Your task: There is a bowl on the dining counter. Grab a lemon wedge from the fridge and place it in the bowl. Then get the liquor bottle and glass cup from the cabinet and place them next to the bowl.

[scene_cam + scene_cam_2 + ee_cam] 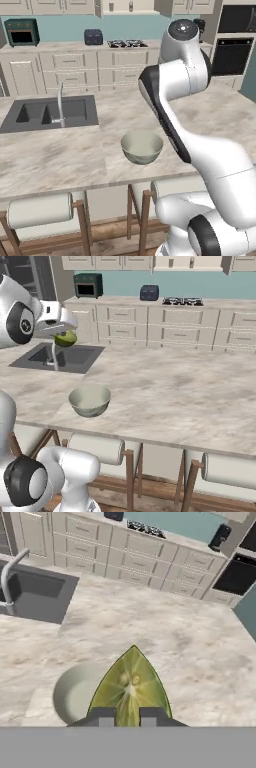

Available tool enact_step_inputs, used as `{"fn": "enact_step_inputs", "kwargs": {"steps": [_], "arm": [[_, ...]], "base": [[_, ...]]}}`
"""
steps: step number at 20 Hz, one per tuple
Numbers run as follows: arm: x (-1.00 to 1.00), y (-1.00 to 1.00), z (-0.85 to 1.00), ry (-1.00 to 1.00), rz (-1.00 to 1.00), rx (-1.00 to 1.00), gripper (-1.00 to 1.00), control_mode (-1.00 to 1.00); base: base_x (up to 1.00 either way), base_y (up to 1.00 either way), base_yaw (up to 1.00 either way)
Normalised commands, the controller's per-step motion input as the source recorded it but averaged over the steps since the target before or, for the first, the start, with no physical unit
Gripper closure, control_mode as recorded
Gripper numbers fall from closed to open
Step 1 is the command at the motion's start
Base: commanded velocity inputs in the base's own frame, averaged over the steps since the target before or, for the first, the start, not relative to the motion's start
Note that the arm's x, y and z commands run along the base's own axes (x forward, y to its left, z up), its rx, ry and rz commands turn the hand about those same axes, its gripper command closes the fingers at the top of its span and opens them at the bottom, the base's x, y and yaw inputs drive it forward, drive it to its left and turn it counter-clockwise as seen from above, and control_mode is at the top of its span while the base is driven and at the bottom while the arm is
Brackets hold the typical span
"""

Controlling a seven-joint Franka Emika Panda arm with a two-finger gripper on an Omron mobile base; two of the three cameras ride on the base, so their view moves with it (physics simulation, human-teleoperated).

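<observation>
Gripper (pixel 65 331) closed on lemon wedge (pixel 66 338), held high above dining counter (pixel 165 386), up and left of empty bowl (pixel 90 400), before sink (pixel 62 357).

The white arm is rising from the base, bending at a dark-jointed elbow and reaching forward with its upper links high above the table. In the right base view the hand is sitting at the upper left, held roughly level, with the gripper (pixel 66 331) pointing down. Its fingers (pixel 102 716) are standing close together, pinching the lemon wedge (pixel 131 684) between them. In the hand view the two dark tips are showing side by side at the wedge's broad end.
</observation>
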Motion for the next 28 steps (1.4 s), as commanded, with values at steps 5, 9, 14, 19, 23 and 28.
{"fn": "enact_step_inputs", "kwargs": {"steps": [5,9,14,19,23,28], "arm": [[0.32,0.0,-0.55,0.47,0.17,0.0,1.0,-1.0],[0.11,-0.05,-0.68,0.25,0.15,0.0,1.0,-1.0],[0.1,-0.05,-0.73,0.05,0.08,0.09,1.0,-1.0],[0.28,-0.19,-0.79,0.0,0.05,0.27,1.0,-1.0],[0.38,-0.15,-0.84,0.0,0.05,0.28,1.0,-1.0],[0.46,-0.05,-0.65,-0.01,0.05,0.18,1.0,-1.0]], "base": [[0.0,0.0,0.0],[0.0,0.0,0.0],[0.0,0.0,0.0],[0.0,0.0,0.0],[0.0,0.0,0.0],[0.0,0.0,0.0]]}}
